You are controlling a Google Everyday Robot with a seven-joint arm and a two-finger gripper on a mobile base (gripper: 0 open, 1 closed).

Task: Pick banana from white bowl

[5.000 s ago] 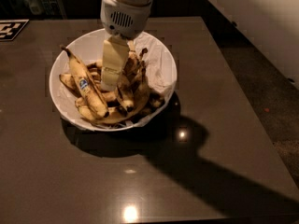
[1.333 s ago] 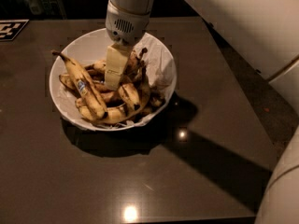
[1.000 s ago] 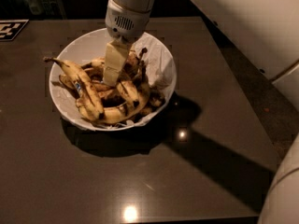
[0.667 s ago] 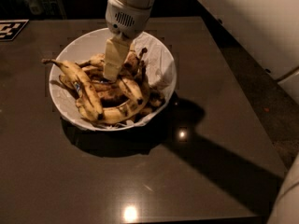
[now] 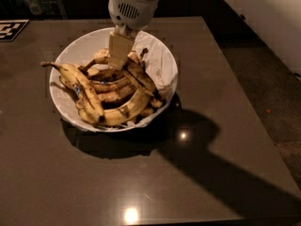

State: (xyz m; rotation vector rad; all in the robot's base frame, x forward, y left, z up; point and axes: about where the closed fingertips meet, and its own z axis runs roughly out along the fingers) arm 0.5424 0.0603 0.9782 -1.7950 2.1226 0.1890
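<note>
As the gripper [image 5: 120,55] hangs low in the white bowl [image 5: 77,45] on the worktop [image 5: 211,173], its grip impossible to tell, the brown-streaked banana [image 5: 141,79] lies in the pile just beneath; a clean pick probably means closing across that fruit alone

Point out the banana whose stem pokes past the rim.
The leftmost banana; its stem overhangs the white bowl's left rim. The tool sits among the rear bananas.

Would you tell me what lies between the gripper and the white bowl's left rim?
Bananas, in the camera view; the gripper hangs over the white bowl's back.
</note>
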